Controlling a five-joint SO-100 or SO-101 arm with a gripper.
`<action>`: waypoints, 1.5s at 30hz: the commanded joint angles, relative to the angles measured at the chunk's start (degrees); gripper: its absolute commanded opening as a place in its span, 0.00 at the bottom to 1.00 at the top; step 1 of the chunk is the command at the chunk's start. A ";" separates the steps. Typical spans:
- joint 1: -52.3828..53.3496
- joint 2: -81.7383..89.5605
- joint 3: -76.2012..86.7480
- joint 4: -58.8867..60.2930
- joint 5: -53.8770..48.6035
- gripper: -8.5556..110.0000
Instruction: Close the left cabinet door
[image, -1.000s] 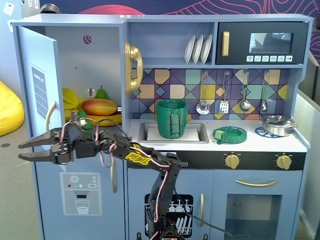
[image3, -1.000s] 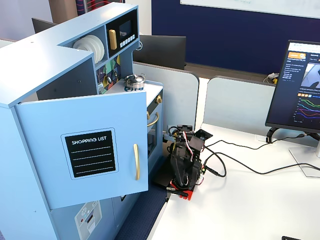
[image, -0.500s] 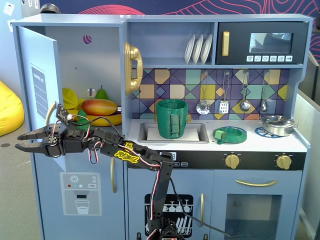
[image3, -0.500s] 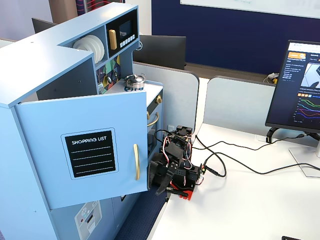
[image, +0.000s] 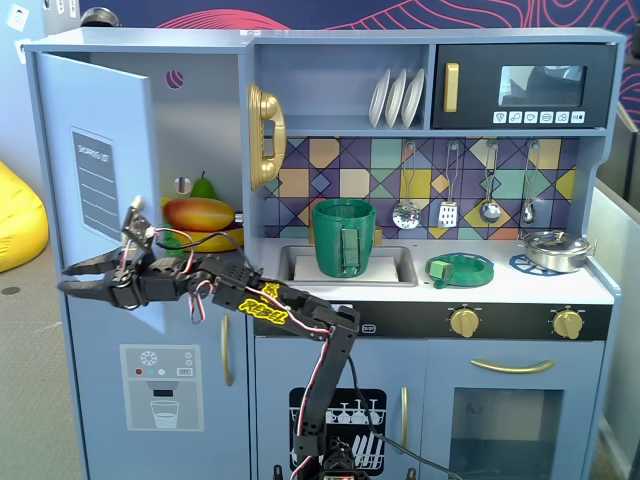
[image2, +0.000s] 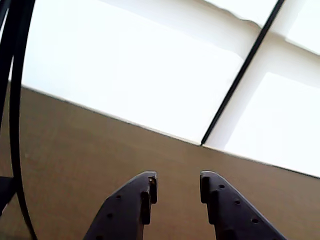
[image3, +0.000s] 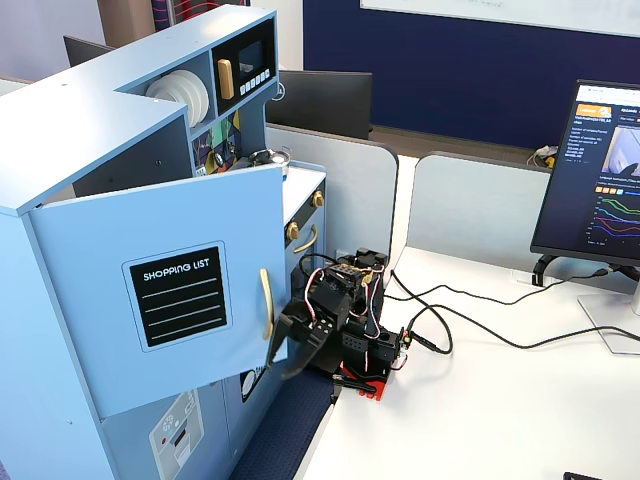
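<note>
Out past the free edge of the tall light-blue cabinet door with the black "SHOPPING LIST" label (image3: 160, 300), which stands swung wide open, the black two-finger gripper (image: 72, 277) hangs with its fingers apart, holding nothing. In a fixed view the door (image: 95, 160) sits at about one o'clock from it. My worry is the fingers snagging the curved gold handle (image3: 266, 303) or sliding off the edge, leaving the door ajar.

In a fixed view the door (image: 95, 160) stands open at the kitchen's far left, fruit (image: 200, 213) on the shelf behind it. The gripper (image: 72, 278) reaches left below the door's lower edge, seemingly just beside its handle (image3: 265, 303). The sink (image: 393, 266) with its pot (image: 344, 237) lies right of the fruit.
</note>
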 joint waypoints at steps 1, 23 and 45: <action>5.62 5.89 0.09 -0.18 1.58 0.07; 34.10 8.26 2.20 3.96 5.54 0.07; 41.22 8.17 2.55 6.50 7.21 0.07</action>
